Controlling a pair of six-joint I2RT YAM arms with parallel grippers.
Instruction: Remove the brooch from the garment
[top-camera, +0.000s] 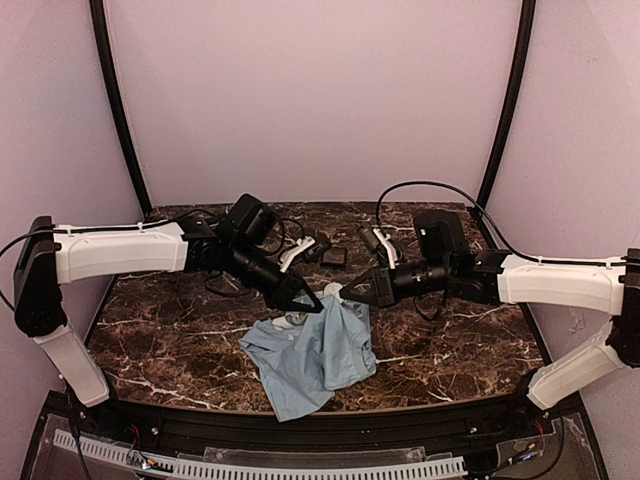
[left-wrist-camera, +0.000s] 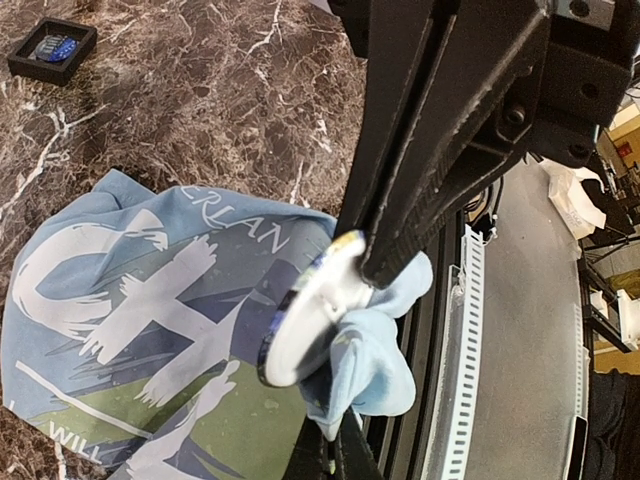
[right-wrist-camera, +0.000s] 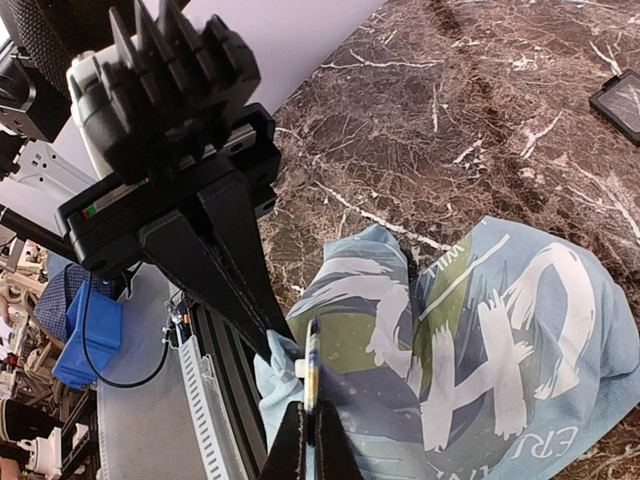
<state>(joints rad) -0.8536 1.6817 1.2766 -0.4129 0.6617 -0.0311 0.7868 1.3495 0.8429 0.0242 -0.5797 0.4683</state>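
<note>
Top view: left tool (top-camera: 306, 299) and right tool (top-camera: 347, 292) meet tip to tip, holding one shirt (top-camera: 305, 365) edge off the bench (top-camera: 180, 340).
Left wrist: left tool clenched on the cloth beside the brooch (left-wrist-camera: 305, 315), anchoring it.
Right wrist: right tool clenched, apparently on the brooch rim, probably to pull.

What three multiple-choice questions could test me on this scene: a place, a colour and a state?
1. The shirt lies: A) near the front edge of the table B) against the back wall C) inside a tray.
2. The shirt is: A) red B) light blue C) yellow.
3. The right gripper is: A) wide open B) shut on the brooch C) resting on the table.
Answers: 1A, it lies by the near rim; 2B, pale blue fabric; 3B, the disc's edge sits between its fingers.
</note>
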